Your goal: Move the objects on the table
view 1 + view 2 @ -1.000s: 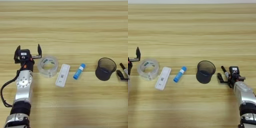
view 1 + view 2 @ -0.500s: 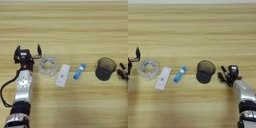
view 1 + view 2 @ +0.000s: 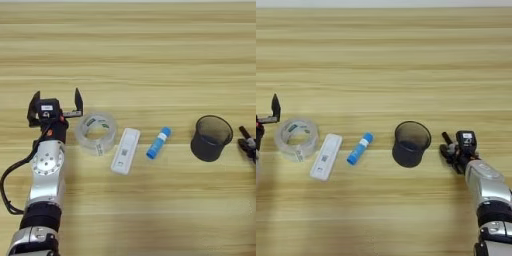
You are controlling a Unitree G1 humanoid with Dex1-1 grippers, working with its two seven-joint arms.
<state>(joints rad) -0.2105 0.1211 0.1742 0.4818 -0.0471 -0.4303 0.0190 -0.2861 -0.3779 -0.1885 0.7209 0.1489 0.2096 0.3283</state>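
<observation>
Light-brown wooden table [image 3: 150,60] with lengthwise grain stripes fills both views; a pale strip shows along the far edge, nothing else of the room visible. Objects lie in a row across the middle. Clear tape roll [image 3: 96,133] flat on its side nearest the left edge, with printed label inside. Flat white rectangular device [image 3: 125,150] just beside it, angled. Blue tube [image 3: 158,142] with white label next, apart from device. Dark mesh cup [image 3: 411,143] upright, further right. Left hand [image 3: 56,106] spread wide, holding nothing, just left of roll. Right hand [image 3: 455,151] right of cup; fingers closing.
</observation>
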